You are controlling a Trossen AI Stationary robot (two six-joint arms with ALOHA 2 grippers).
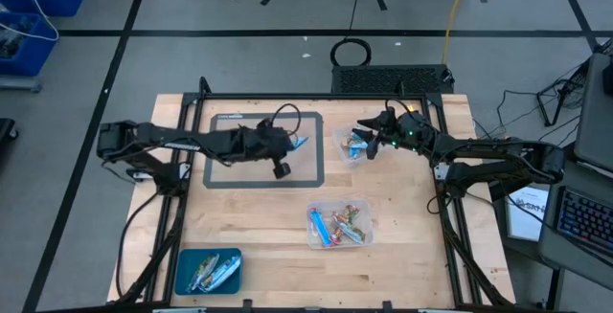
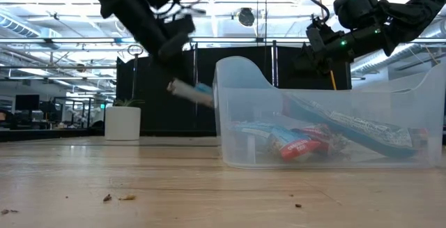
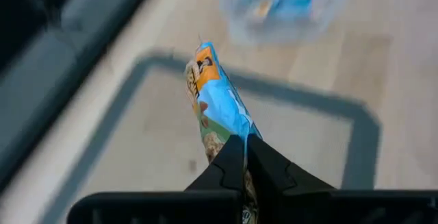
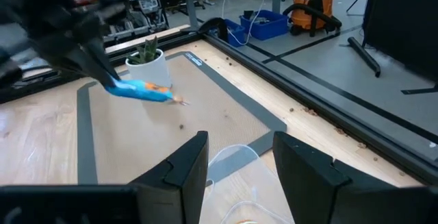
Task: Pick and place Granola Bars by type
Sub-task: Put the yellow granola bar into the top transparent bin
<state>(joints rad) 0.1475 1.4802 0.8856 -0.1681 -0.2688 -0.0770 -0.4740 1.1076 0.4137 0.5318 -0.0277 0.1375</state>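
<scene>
The left gripper (image 3: 245, 157) has its fingers clamped on one end of a blue-wrapped granola bar (image 3: 213, 104) — its long axis runs straight out from the fingertips, held above the grey-bordered mat (image 1: 218, 177). The right gripper (image 4: 239, 166), fingers apart, hovers over a clear bin (image 1: 345, 141) on the wooden bench (image 1: 402, 227).

The left arm reaches in from the left edge across the tabletop (image 1: 402, 256), its hand (image 1: 294, 143) raised above the surface with both fingers (image 3: 229, 166) pressed together, clamped on one end of a blue-wrapped granola bar (image 3: 215, 104). The right arm stretches in from the right side, its hand (image 1: 364, 129) held high with its fingers (image 4: 185, 162) standing apart, gripping nothing.
</scene>
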